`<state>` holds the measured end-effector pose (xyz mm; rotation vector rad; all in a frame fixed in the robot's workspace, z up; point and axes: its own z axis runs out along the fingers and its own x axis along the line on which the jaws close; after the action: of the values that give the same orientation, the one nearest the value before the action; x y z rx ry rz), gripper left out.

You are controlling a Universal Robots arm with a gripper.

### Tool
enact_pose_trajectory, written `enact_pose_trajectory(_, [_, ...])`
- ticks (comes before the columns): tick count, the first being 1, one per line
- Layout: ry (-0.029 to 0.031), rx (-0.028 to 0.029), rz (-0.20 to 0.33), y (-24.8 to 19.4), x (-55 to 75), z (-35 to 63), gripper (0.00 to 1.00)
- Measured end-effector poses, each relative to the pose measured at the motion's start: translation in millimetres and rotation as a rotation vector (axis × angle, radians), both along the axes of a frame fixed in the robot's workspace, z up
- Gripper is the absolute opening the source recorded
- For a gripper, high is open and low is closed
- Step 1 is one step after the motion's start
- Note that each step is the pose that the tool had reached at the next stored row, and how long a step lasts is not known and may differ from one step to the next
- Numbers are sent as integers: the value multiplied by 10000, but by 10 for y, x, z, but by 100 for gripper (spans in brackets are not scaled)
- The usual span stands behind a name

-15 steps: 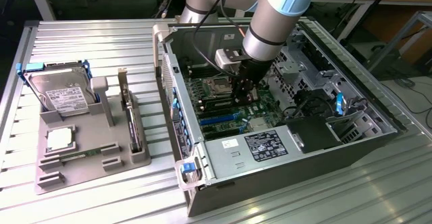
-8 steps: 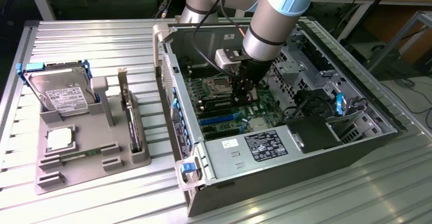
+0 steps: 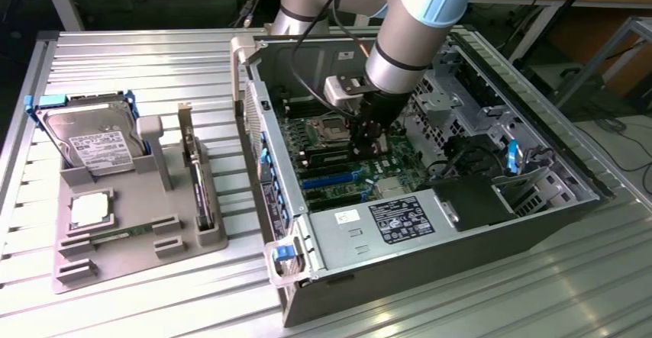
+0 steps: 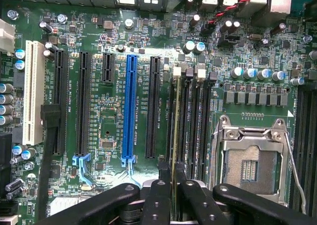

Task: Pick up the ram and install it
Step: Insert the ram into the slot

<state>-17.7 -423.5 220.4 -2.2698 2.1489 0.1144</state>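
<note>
Aluminium table (image 3: 153,63) carries the open computer case (image 3: 337,277). Your arm (image 3: 408,40) reaches down into the case. Landmark for everything below is the CPU socket (image 4: 250,165).

Well away from the socket, outside the case, sits the grey tray (image 3: 133,243) with the hard drive (image 3: 91,143) and the dark expansion card (image 3: 194,178) on it.

Around the socket lies the green motherboard (image 4: 114,31). The memory slots (image 4: 198,121) run just beside the socket, and the blue slot (image 4: 130,106) is farther from it, beyond them.

The ram (image 4: 174,126) stands on edge on the side of the memory slots away from the socket, lined up lengthwise with them. Can't tell if its bottom edge is in a slot or only just above one.

The gripper (image 4: 172,173) has its jaws pinched together on the ram's near end, one finger on each face.

Step in hand, my read: pick-up done, you're on the install, at the lining-up or seating stage.

What it calls for, as a judgement: keep the stick upright and parallel to the slot. Press straight down with no twist. The end clips need to be free to catch, and the socket's lever is close, so allow no sideways drift toward it.
</note>
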Motion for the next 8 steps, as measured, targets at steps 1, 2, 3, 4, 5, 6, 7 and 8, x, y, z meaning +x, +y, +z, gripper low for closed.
enact_pose_trajectory(1, [-1, 5, 0, 1, 0, -11, 14])
enact_pose_trajectory(2, [0, 1, 0, 0, 0, -12, 14])
enact_pose_trajectory(3, [0, 1, 0, 0, 0, -12, 14])
enact_pose_trajectory(4, [1, -2, 0, 0, 0, -12, 14])
enact_pose_trajectory(5, [0, -3, 0, 0, 0, -12, 14])
enact_pose_trajectory(6, [0, -2, 0, 0, 0, -13, 14])
enact_pose_trajectory(7, [-1, 3, 0, 1, 0, -14, 15])
enact_pose_trajectory(8, [-1, 0, -1, 1, 0, -14, 21])
